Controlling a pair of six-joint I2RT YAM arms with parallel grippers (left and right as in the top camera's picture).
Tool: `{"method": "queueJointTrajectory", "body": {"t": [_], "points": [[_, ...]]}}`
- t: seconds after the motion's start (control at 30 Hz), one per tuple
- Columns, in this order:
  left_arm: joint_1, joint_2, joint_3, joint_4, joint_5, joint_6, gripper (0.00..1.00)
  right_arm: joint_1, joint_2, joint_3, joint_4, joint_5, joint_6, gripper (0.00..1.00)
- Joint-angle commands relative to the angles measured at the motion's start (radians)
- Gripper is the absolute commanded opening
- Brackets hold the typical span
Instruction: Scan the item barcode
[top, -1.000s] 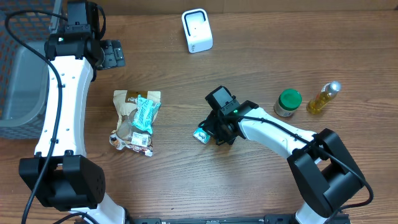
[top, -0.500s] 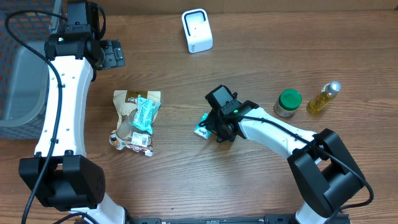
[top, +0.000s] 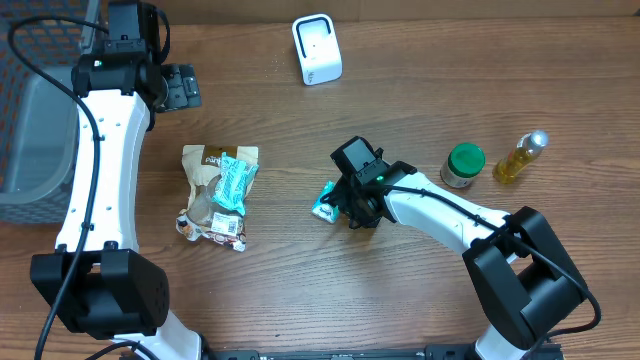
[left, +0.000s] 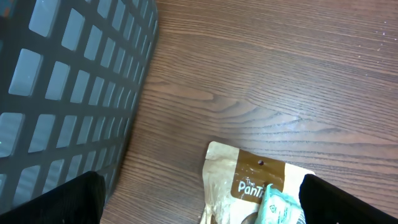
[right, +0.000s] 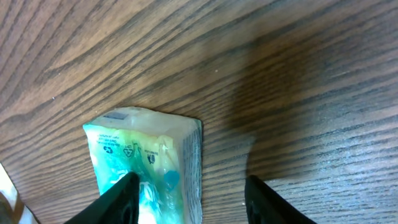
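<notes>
A small teal packet (top: 325, 203) lies on the wooden table just left of my right gripper (top: 345, 211). In the right wrist view the packet (right: 146, 158) rests flat, printed symbols up. The right gripper (right: 191, 180) is open. Its left finger (right: 121, 199) stands over the packet and its right finger (right: 267, 199) over bare wood. I see no barcode on the showing face. The white scanner (top: 317, 49) stands at the far middle of the table. My left gripper (top: 180, 86) hangs open and empty at the far left, with nothing between its fingers (left: 59, 199).
A brown snack pouch (top: 215, 190) with a second teal packet (top: 236, 182) on it lies left of centre, and the pouch (left: 249, 180) also shows under the left wrist. A grey basket (top: 30, 110) stands at the left edge. A green-lidded jar (top: 463, 166) and an oil bottle (top: 520, 157) stand at the right.
The right gripper's jaws have parted and let go of the teal packet, which shifted slightly away and now lies on the table. The left arm has not moved.
</notes>
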Motion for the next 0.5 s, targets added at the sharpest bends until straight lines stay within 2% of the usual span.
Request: {"method": "queueJointTrajectory", "body": {"t": [0.0, 0.47], "points": [[-0.002, -0.015, 0.018, 0.001, -0.007, 0.014, 1.0, -0.004, -0.032, 0.003, 0.005, 0.017, -0.005, 0.53], [-0.002, -0.015, 0.018, 0.001, -0.007, 0.014, 1.0, 0.006, -0.032, 0.001, 0.018, 0.017, -0.004, 0.47]]}}
